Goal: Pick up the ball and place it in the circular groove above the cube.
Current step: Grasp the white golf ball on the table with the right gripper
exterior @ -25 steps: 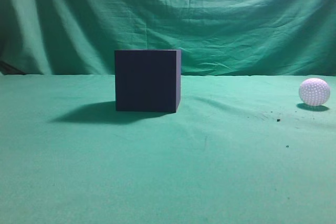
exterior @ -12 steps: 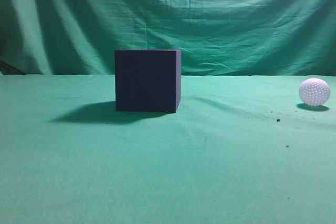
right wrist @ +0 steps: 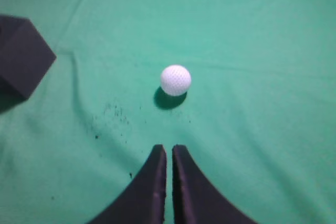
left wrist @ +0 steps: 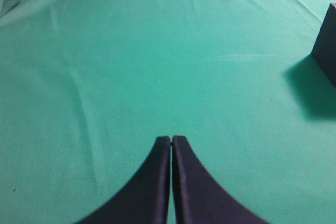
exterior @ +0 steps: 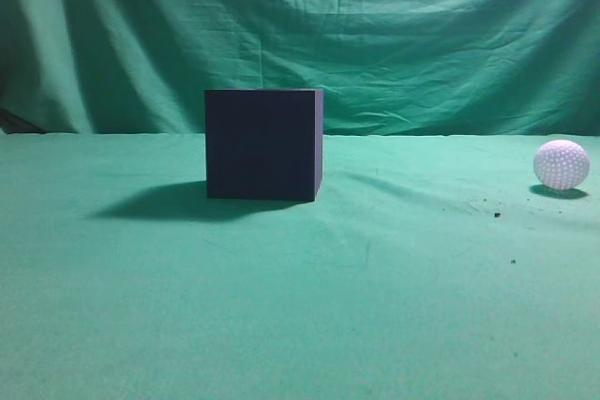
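Green cloth surface: needing right claw, fingers pressed together and empty, opening, then descending over small white dimpled ball at twelve o'clock.

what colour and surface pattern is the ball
White with a dimpled pattern. The ball shows this best in the exterior view.

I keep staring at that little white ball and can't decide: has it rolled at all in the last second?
No. The ball sits at the same spot, far right of the cube, beside the same dark specks on the cloth.
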